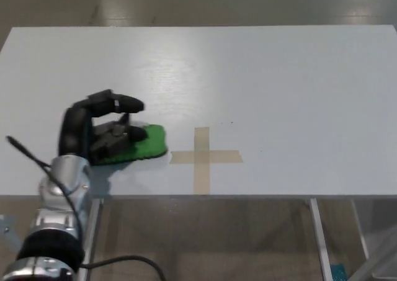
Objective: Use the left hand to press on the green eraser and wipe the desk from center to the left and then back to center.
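Where the desk (pixel 298 76) meets its near edge, the left hand (pixel 102 129) presses fingers (pixel 121 102) curled down on the green eraser (pixel 146 146) at the near left; a tape cross (pixel 203 157) lies just right; beyond, bare white surface.

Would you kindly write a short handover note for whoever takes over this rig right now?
Left hand: pressing down on the green eraser, fingers on top of it.
Right hand: not in view.
Eraser: on the desk, left of the tape cross at centre.
Now: the wipe from centre to the left is still under way.
Left: wipe back to the cross.
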Controlling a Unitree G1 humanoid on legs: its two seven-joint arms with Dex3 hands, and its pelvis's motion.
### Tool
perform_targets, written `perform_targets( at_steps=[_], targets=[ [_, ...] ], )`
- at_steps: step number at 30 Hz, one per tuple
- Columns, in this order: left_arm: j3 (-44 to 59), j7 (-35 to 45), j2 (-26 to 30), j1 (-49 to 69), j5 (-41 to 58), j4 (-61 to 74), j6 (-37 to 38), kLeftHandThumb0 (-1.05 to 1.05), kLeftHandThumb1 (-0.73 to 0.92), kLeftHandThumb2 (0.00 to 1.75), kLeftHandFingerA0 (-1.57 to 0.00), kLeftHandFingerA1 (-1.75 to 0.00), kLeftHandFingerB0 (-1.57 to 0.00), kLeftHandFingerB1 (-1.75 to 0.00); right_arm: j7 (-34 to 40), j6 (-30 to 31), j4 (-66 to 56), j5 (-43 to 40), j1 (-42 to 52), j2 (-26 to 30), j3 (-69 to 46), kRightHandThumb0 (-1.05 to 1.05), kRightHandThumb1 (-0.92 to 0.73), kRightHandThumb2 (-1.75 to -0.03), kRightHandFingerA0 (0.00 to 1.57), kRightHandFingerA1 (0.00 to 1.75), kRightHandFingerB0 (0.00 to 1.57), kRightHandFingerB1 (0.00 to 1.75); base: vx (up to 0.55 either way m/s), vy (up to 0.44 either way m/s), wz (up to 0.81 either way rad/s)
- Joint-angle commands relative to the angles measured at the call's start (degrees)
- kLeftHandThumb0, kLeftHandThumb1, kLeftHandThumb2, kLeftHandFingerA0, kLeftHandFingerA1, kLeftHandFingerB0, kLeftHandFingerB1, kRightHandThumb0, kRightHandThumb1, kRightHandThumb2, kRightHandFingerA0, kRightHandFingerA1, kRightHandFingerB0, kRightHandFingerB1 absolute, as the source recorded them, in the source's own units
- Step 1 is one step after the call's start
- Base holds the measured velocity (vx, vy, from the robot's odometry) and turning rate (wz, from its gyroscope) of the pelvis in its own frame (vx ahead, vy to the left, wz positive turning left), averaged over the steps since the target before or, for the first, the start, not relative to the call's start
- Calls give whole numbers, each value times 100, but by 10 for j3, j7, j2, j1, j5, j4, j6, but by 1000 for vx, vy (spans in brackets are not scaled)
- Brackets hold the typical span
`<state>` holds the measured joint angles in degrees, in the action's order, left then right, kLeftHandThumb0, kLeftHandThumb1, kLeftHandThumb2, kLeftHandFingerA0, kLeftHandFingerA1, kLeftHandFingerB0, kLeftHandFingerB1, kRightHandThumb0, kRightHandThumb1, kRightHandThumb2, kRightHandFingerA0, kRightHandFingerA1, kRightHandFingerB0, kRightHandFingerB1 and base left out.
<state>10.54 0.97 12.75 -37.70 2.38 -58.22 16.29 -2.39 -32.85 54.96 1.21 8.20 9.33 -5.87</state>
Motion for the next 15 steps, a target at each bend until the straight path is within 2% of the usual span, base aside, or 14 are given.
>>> perform_targets(
  at_steps=[1, 2, 3, 5, 6, 15],
  targets=[
    [33, 32, 60, 14, 25, -45, -29, -9, 81, 71, -105, -68, -94, -93, -4, 5, 1, -3, 7, 0, -1, -43, -76, -63, 61, 50, 65, 41, 0, 0, 0],
    [36, 35, 66, 15, 26, -49, -27, -9, 81, 71, -105, -68, -94, -93, -5, 5, 2, -4, 6, 0, -2, -43, -76, -63, 61, 50, 65, 41, 0, 0, 0],
    [40, 40, 74, 15, 28, -57, -24, -2, 90, 76, -93, -82, -79, -111, -6, 5, 3, -5, 6, 0, -3, -43, -75, -63, 61, 50, 65, 41, 0, 0, 0],
    [43, 44, 78, 15, 28, -63, -22, -2, 90, 76, -93, -82, -79, -111, -6, 4, 4, -6, 6, 1, -3, -43, -75, -63, 61, 50, 65, 41, 0, 0, 0],
    [49, 51, 89, 16, 31, -73, -18, -5, 83, 69, -104, -64, -92, -89, -8, 5, 4, -8, 5, 1, -4, -43, -75, -63, 61, 50, 65, 41, 0, 0, 0],
    [71, 67, 128, 24, 43, -124, -13, -9, 81, 69, -107, -63, -95, -86, -13, 11, 3, -13, 9, -3, -9, -44, -75, -63, 62, 52, 67, 42, 0, 0, 0]
  ],
)
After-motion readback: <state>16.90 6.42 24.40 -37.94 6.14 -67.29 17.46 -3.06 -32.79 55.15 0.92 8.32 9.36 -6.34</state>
